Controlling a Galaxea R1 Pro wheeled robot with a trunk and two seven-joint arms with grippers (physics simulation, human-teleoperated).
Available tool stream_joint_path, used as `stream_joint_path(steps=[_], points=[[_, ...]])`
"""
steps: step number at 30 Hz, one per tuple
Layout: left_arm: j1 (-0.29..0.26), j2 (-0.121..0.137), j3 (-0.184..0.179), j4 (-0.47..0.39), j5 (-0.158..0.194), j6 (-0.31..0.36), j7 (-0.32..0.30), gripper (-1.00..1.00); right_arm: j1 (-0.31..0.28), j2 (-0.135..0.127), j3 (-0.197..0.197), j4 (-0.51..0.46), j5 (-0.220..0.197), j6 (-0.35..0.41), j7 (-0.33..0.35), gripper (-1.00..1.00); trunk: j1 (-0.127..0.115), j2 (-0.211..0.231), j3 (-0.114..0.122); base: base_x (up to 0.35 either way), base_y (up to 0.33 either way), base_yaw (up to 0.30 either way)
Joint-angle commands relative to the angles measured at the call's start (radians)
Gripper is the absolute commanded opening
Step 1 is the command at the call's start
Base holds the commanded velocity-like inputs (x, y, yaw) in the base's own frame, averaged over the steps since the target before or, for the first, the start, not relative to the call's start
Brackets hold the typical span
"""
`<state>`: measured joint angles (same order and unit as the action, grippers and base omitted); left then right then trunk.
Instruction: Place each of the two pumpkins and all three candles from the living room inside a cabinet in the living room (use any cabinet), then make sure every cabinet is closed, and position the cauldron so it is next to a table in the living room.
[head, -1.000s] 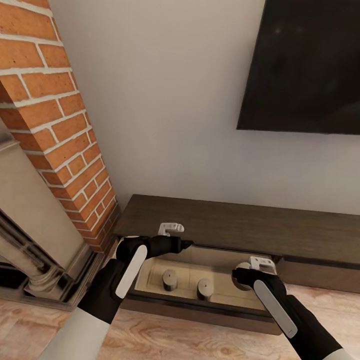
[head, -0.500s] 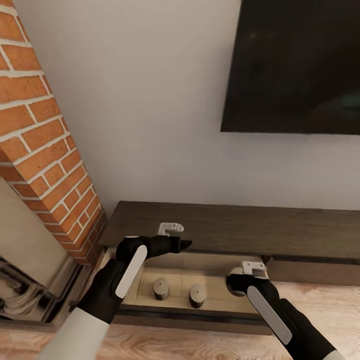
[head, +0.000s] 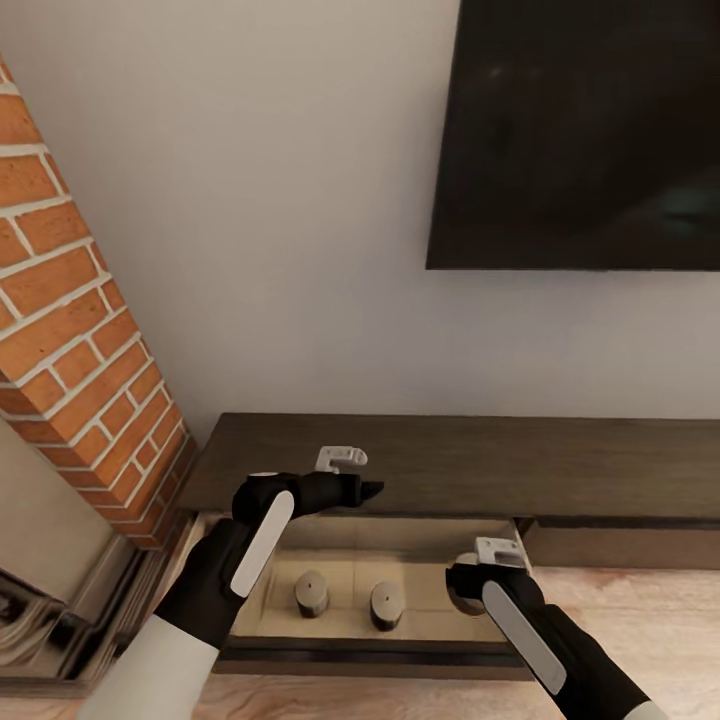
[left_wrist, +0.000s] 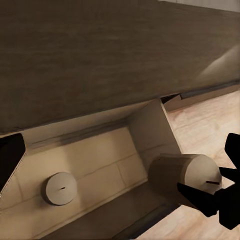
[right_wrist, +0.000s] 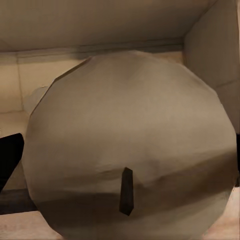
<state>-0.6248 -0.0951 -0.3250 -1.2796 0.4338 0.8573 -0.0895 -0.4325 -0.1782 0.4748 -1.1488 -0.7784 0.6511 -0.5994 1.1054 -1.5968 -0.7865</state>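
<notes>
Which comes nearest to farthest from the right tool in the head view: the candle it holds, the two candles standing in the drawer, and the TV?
1. The held candle, in the right tool at the drawer's right end.
2. The right standing candle, mid-drawer.
3. The left standing candle, further left.
4. The TV, high on the wall.

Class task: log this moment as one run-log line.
right gripper: holds grey-brown candle over open pale-wood drawer | inside: two stubby candles | left gripper: empty

arms: black, white forearm panels | upper sleeves: white | wrist brackets: pale grey
</notes>
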Motion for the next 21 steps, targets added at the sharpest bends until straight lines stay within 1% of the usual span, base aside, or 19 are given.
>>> stream_joint_path(steps=[1, 4, 7, 14, 16, 19, 20, 21], points=[[0.000, 0.000, 0.000, 0.000, 0.000, 0.000, 0.000, 1.00, 0.000, 0.000, 0.013, -0.001, 0.001, -0.001, 0.000, -1.00, 0.000, 0.000, 0.000, 0.318, 0.000, 0.000], [0.000, 0.000, 0.000, 0.000, -0.001, -0.001, -0.001, 1.00, 0.000, -0.001, 0.052, -0.003, 0.004, -0.003, 0.001, -1.00, 0.000, 0.000, 0.000, 0.299, 0.000, 0.000], [0.000, 0.000, 0.000, 0.000, 0.000, -0.001, -0.001, 1.00, 0.000, -0.001, 0.060, -0.002, 0.003, -0.003, 0.002, -1.00, 0.000, 0.000, 0.000, 0.134, 0.000, 0.000], [0.000, 0.000, 0.000, -0.001, 0.000, 0.000, -0.001, 1.00, 0.000, -0.001, 0.063, 0.006, 0.000, -0.002, 0.003, -1.00, 0.000, 0.000, 0.000, 0.015, 0.000, 0.000], [0.000, 0.000, 0.000, 0.000, 0.000, 0.000, -0.001, 1.00, -0.001, 0.000, 0.063, 0.032, 0.000, -0.004, 0.004, -1.00, 0.000, 0.000, 0.000, 0.001, 0.000, 0.000], [0.000, -0.001, 0.000, 0.000, 0.000, -0.001, -0.001, 1.00, -0.025, 0.006, 0.064, 0.097, 0.001, -0.006, 0.006, -1.00, 0.000, 0.000, 0.000, 0.000, 0.000, 0.000], [0.000, 0.000, 0.000, 0.000, 0.000, -0.001, -0.001, 1.00, -0.038, 0.011, 0.064, 0.136, 0.005, -0.007, 0.014, -1.00, 0.000, 0.000, 0.000, 0.000, 0.000, 0.000], [0.000, 0.000, 0.000, 0.000, 0.000, -0.001, -0.001, 1.00, -0.052, 0.016, 0.064, 0.172, 0.009, -0.007, 0.038, -1.00, 0.000, 0.000, 0.000, 0.000, 0.000, 0.000]])
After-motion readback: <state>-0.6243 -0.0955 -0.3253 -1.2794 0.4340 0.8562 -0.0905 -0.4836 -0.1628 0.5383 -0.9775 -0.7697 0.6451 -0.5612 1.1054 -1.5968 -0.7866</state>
